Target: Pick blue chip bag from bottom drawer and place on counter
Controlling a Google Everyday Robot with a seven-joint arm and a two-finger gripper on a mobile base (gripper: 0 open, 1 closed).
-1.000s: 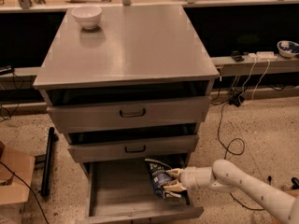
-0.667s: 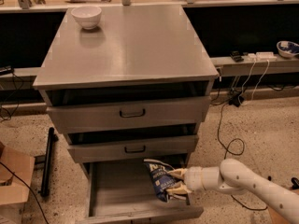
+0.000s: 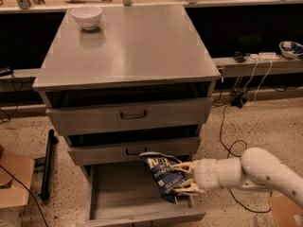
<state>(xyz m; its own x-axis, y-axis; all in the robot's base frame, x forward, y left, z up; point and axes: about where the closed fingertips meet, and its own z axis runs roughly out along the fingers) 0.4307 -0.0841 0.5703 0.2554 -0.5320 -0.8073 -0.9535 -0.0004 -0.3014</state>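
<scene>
The blue chip bag (image 3: 162, 176) is dark blue with white lettering and hangs tilted above the right side of the open bottom drawer (image 3: 118, 193). My gripper (image 3: 182, 178) reaches in from the right on a white arm, its fingers closed on the bag's right edge, one above and one below. The bag is lifted off the drawer floor. The counter (image 3: 132, 46) is the grey steel top of the cabinet, above the drawers.
A white bowl (image 3: 86, 17) sits at the counter's back left corner. Two upper drawers with black handles (image 3: 133, 114) are slightly open. A black bar (image 3: 46, 164) and cardboard (image 3: 14, 178) lie on the floor at left. Cables (image 3: 227, 131) trail at right.
My gripper and arm have risen well up with the bag, which now hangs in the air above the drawer, near the middle drawer's front.
</scene>
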